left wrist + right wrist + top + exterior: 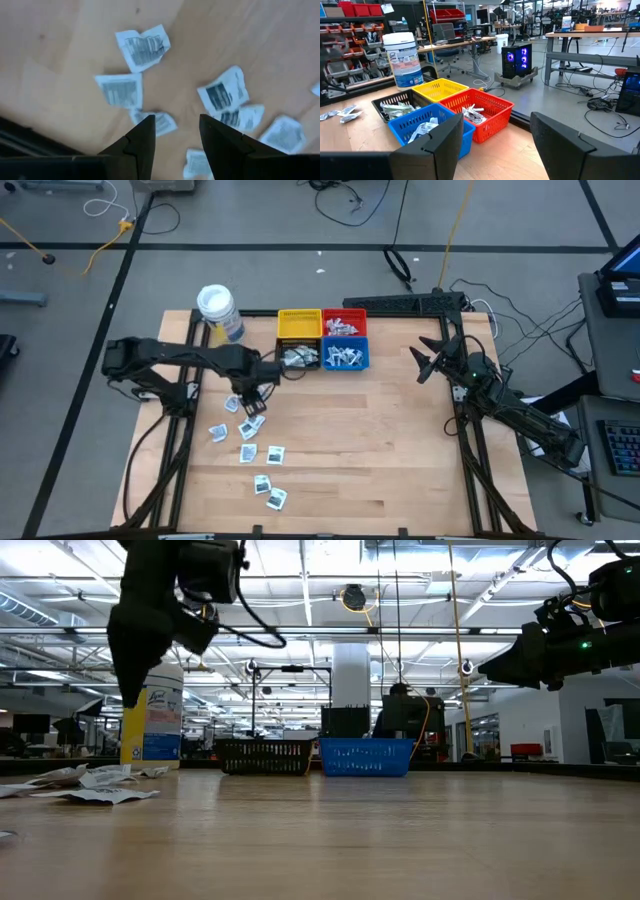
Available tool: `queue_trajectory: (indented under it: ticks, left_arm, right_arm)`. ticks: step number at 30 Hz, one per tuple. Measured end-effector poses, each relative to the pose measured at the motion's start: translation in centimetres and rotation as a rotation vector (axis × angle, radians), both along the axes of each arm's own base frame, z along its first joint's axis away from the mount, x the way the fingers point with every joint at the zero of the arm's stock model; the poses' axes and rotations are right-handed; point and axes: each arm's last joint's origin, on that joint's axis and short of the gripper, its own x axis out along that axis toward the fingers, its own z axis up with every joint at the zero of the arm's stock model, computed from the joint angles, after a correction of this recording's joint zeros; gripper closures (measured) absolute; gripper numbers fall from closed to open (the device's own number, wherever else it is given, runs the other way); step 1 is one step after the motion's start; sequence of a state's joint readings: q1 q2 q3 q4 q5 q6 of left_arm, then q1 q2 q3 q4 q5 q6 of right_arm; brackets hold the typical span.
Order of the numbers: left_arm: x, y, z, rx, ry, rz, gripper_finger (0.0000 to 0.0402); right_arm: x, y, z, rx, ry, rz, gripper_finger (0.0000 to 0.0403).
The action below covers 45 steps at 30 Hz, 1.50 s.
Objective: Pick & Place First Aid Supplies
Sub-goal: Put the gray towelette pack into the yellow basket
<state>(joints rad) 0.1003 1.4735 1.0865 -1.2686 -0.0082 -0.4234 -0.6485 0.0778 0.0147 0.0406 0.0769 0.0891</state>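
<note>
Several small white first aid packets (250,442) lie flat and scattered on the wooden table, near its left front; the left wrist view shows them from above (142,47). My left gripper (176,119) hangs over the far end of that scatter (246,398), pointing down, open, with nothing between its fingers. In the low view it (130,690) stands clear above the packets (90,785). My right gripper (422,360) waits level at the table's right side, open (497,117), facing the bins.
Four small bins stand together at the table's far middle: yellow (299,325), red (344,323), black (299,357) and blue (344,357), the last three holding packets. A white-lidded jar (217,310) stands left of them. Bare wood lies between the two arms.
</note>
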Motion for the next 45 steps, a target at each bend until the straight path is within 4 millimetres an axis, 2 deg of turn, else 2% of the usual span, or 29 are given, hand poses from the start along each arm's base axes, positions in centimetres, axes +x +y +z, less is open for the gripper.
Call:
queue_trajectory:
  ticks: [9, 17, 25, 31, 34, 40, 45]
  left_arm:
    - [0.2, -1.9, -4.2, -0.018, 0.093, 0.157, 0.0243]
    - [0.5, -3.3, -6.0, -0.031, 0.004, 0.239, 0.0243]
    - [1.4, -3.9, -9.0, -0.013, 0.060, 0.251, 0.0243]
    - [1.8, -4.2, -10.2, -0.005, 0.068, 0.229, 0.0245]
    - [1.9, -4.2, -10.3, -0.005, 0.056, 0.218, 0.0270]
    - [2.1, -4.3, -10.3, -0.011, 0.044, 0.197, 0.0381]
    - [2.1, -4.2, -10.4, -0.011, 0.042, 0.177, 0.0393]
  right_arm:
    - [0.0, 0.0, 0.0, 0.000, 0.000, 0.000, 0.0178]
    - [0.0, 0.0, 0.0, 0.000, 0.000, 0.000, 0.0177]
    - [0.0, 0.0, 0.0, 0.000, 0.000, 0.000, 0.0175]
    - [0.0, 0.0, 0.0, 0.000, 0.000, 0.000, 0.0177]
    - [0.0, 0.0, 0.0, 0.000, 0.000, 0.000, 0.0179]
    - [0.0, 0.0, 0.0, 0.000, 0.000, 0.000, 0.0175]
    - [0.0, 0.0, 0.0, 0.000, 0.000, 0.000, 0.0177]
